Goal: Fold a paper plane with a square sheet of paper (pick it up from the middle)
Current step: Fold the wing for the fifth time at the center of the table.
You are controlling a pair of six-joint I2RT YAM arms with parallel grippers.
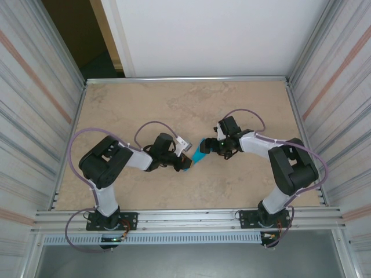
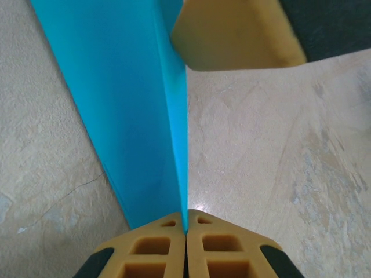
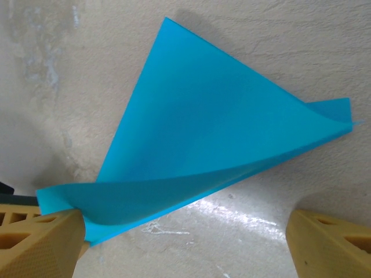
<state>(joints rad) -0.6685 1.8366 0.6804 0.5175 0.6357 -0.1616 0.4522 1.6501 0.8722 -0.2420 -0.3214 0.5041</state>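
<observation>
The square sheet of paper (image 1: 200,155) is turquoise blue and folded over on itself into a tapering wedge, held between the two arms at the table's middle. My left gripper (image 1: 186,167) is shut on its folded edge, and in the left wrist view the paper (image 2: 139,116) rises from the closed left gripper (image 2: 186,233). My right gripper (image 1: 207,145) stands open at the sheet's other end. In the right wrist view the folded paper (image 3: 214,145) hangs ahead of the right gripper (image 3: 185,243), one corner resting against the left finger (image 3: 40,243), the other finger well apart from it.
The beige stone-patterned table (image 1: 174,104) is framed by metal rails and ribbed side walls. A white panel stands behind the far edge. A yellow finger (image 2: 237,35) of the right gripper sits close beside the paper in the left wrist view.
</observation>
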